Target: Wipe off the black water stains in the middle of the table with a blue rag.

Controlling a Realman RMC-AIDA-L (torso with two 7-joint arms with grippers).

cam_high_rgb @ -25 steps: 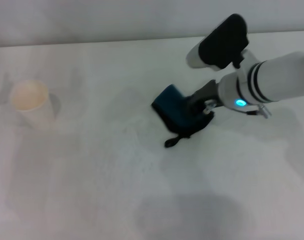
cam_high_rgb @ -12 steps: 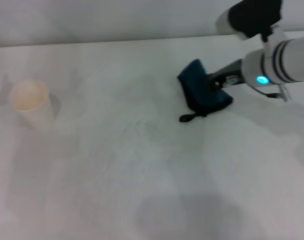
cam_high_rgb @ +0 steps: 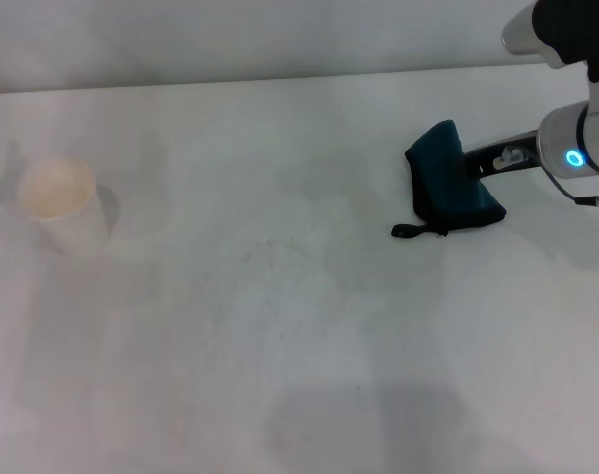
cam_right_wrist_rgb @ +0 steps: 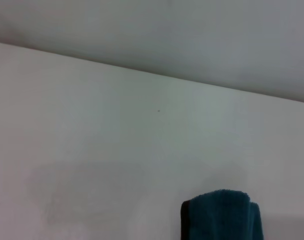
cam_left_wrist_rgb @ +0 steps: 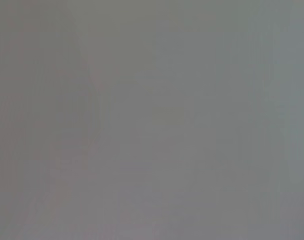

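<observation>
Right gripper, at the right edge of the head view just above mid-height, has its fingers pinched on the right side of the blue rag. The rag trails toward frame centre, its lower part on the table, its black loop lying at its lower left corner.

Going near to far: the lower half of the frame is bare white tabletop. At mid-frame only faint grey specks show; no solid black blob is visible, so the wiping looks done or nearly so, with the rag well right of those specks. I judge the next move to be either another pass across the specks or setting the rag down.

A paper cup stands at the left. Left gripper is not seen.
</observation>
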